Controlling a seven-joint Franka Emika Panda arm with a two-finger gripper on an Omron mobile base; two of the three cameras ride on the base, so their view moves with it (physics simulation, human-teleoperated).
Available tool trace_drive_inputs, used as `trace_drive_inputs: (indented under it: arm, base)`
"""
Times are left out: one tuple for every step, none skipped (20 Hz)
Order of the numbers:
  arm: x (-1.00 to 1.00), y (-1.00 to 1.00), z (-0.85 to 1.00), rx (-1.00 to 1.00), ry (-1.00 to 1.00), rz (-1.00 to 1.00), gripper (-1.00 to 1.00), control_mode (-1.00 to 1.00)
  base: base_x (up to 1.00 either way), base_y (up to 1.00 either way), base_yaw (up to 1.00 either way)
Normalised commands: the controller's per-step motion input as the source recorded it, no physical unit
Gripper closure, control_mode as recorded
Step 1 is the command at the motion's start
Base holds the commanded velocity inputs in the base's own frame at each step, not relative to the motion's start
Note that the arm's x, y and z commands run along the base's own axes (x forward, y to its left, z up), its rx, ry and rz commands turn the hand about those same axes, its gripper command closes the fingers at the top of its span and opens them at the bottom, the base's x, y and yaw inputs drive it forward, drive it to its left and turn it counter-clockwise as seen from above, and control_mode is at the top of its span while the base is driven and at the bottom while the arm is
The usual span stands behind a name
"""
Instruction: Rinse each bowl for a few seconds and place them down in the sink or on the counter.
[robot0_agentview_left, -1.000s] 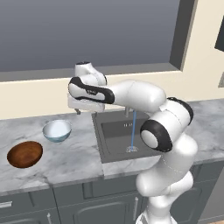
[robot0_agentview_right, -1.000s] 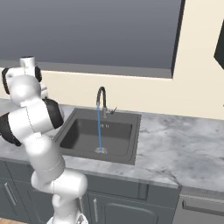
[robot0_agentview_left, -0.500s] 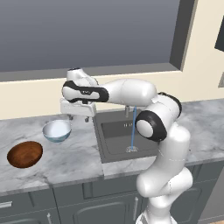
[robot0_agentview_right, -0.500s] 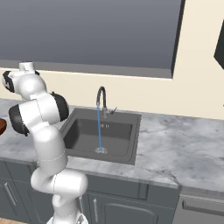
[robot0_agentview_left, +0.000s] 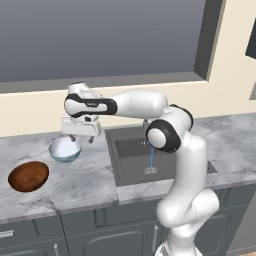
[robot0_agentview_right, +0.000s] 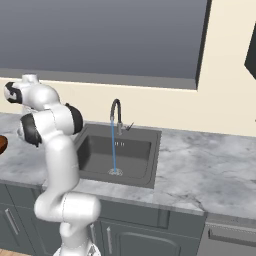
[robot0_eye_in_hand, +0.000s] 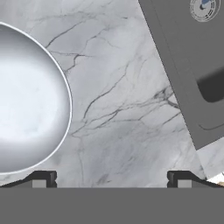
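Two bowls: pale bowl (robot0_agentview_left: 65, 149) just under the claw (robot0_agentview_left: 80, 138), jaws apart; brown bowl (robot0_agentview_left: 28, 176) further left; one sink (robot0_agentview_left: 145, 157) right.

Glossy white arm (robot0_agentview_left: 187, 165) of rounded segments with dark joint bands; boxy white hand (robot0_agentview_left: 80, 126) carrying small dark fingertips (robot0_eye_in_hand: 41, 179).

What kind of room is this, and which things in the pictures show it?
Most likely a kitchen, in simulation. A marbled counter holds a recessed dark sink with a gooseneck faucet running water, dark cabinet fronts stand below, and two bowls sit on the worktop.
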Motion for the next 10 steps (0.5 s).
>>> trace_drive_inputs:
  arm:
    - [0.11, 0.21, -0.2, 0.0, 0.08, 0.0, -1.0, -1.0]
    - [0.14, 0.2, -0.22, 0.0, 0.09, 0.0, -1.0, -1.0]
    - [0.15, 0.19, -0.23, 0.0, 0.1, 0.0, -1.0, -1.0]
    - [0.13, 0.15, -0.21, 0.0, 0.1, 0.0, -1.0, -1.0]
    - [0.11, 0.12, -0.2, 0.0, 0.09, 0.0, -1.0, -1.0]
    - [0.11, 0.1, -0.21, 0.0, 0.08, 0.0, -1.0, -1.0]
    - [0.1, 0.1, -0.18, -0.01, 0.07, 0.0, -1.0, -1.0]
    - [0.11, 0.07, -0.19, -0.01, 0.07, 0.0, -1.0, -1.0]
    - [0.12, 0.06, -0.2, 0.0, 0.07, 0.0, -1.0, -1.0]
    - [0.11, 0.05, -0.19, 0.0, 0.05, 0.0, -1.0, -1.0]
  base:
    - [0.0, 0.0, 0.0]
    - [0.0, 0.0, 0.0]
    - [0.0, 0.0, 0.0]
    - [0.0, 0.0, 0.0]
    - [0.0, 0.0, 0.0]
    - [0.0, 0.0, 0.0]
    - [0.0, 0.0, 0.0]
    - [0.0, 0.0, 0.0]
    - [0.0, 0.0, 0.0]
    - [0.0, 0.0, 0.0]
